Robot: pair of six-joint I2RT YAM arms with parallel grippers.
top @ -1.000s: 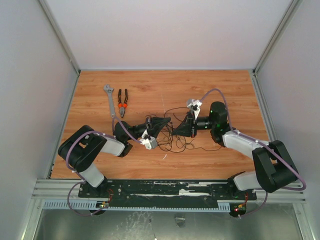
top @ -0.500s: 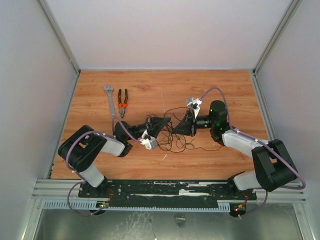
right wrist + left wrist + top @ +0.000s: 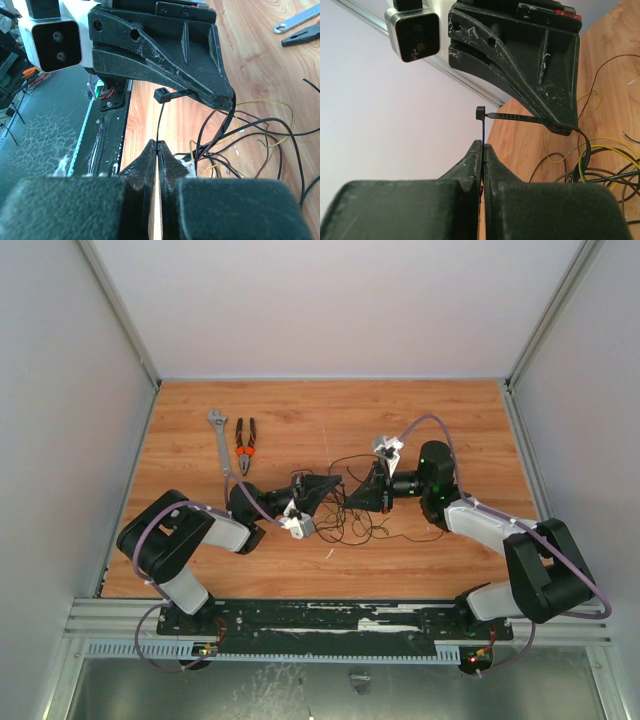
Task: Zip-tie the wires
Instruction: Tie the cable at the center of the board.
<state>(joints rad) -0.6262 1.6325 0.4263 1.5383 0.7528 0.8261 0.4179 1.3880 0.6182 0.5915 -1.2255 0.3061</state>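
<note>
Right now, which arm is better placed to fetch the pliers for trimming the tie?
Left, probably: the pliers lie beside the wrench on its side of the table. But the left fingers, like the right fingers, are shut on the zip tie and must release first.

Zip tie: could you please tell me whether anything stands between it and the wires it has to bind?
Nothing visible does. The zip tie is pinched by both the left gripper and the right gripper, and its strap curves down into the wires.
</note>
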